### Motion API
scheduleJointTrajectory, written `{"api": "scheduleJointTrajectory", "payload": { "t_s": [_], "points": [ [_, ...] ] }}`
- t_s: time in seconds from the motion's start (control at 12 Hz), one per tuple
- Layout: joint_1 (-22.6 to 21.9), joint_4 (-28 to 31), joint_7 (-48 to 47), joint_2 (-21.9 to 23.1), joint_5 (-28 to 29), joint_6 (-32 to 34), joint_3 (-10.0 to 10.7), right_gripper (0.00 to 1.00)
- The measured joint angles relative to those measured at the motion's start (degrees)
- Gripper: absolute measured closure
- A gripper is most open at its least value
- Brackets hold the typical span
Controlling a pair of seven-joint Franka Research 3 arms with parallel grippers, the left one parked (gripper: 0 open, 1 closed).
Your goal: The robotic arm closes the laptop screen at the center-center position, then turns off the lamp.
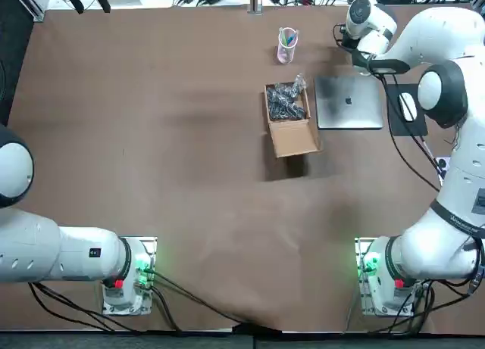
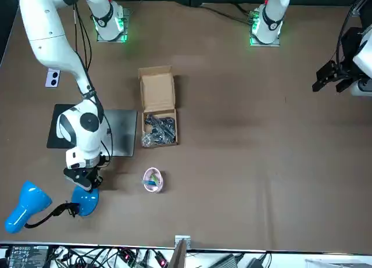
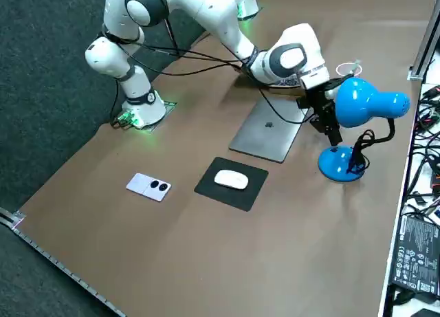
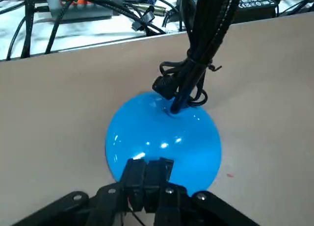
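- The laptop [image 1: 348, 101] is lying shut and flat on the table's [image 1: 151, 137] right half, just beside the box [image 1: 289, 120]. The lid step is looking done, and only the lamp [image 3: 364, 102] is left.
- The lamp is standing near the far right corner, just beyond the laptop. Its base [image 4: 167, 133] is sitting on the table and its head is reaching toward the robot's right.
- The right gripper [image 4: 147, 168] is hanging over the near rim of the base. Its fingers [image 4: 135, 171] are pressed together and pinching nothing. I cannot tell whether the tips are touching the blue shell.
- No switch is showing on the base, so the tips may be aiming at bare plastic and pressing to no effect.
- The shell is domed and glossy, so a push off its crown is risking the tips skidding down the side.
- The lamp is looking light. A slanted push is more likely to be sliding or tipping the base than clicking anything, and the table edge is lying near behind it.
- The neck [image 4: 198, 49], wrapped in cord, is rising just past the tips, so creeping forward is risking a snag that drags the lamp.
- In the side view the head is sitting just beside the gripper, so a lift or twist may be knocking it.
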State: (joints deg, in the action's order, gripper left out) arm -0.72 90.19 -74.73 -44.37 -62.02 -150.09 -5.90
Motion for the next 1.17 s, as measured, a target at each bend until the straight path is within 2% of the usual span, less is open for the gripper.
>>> {"api": "scheduleJointTrajectory", "payload": {
  "t_s": [1.17],
  "points": [
    [0.55, -0.68, 0.0, -1.12, -0.12, -1.24, 0.07, 0.98]
  ]
}}
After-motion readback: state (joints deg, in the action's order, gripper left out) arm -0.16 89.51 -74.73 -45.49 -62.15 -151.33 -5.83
